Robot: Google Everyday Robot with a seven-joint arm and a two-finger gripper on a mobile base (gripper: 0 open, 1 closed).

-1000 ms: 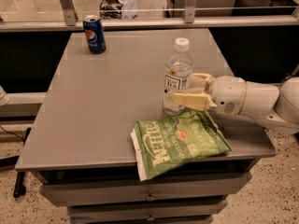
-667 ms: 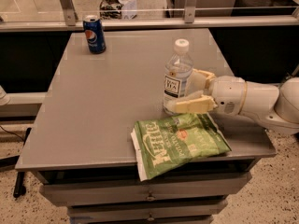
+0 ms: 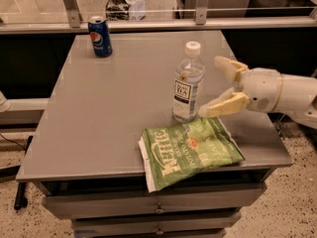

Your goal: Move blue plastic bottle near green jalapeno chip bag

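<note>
Blue plastic bottle (image 3: pixel 188 86) upright just beside tool (image 3: pixel 210 87), fingers (image 3: pixel 225 104) spread, not gripping it

I'm looking at a grey table (image 3: pixel 99 128) with a matte top and two shallow drawers (image 3: pixel 158 209) under its front edge, each with a small knob. It stands on a pale speckled floor (image 3: pixel 292 202), and the gripper (image 3: pixel 210 86) hangs over the table's right side. Behind the table I've got a metal rail (image 3: pixel 148 26) running straight across on two upright posts (image 3: pixel 71 4), with a dark panel (image 3: pixel 29 63) below it and lighter flooring beyond. The light on my feed is warm and rather dim, with a soft sheen at the tabletop's far end.
</note>
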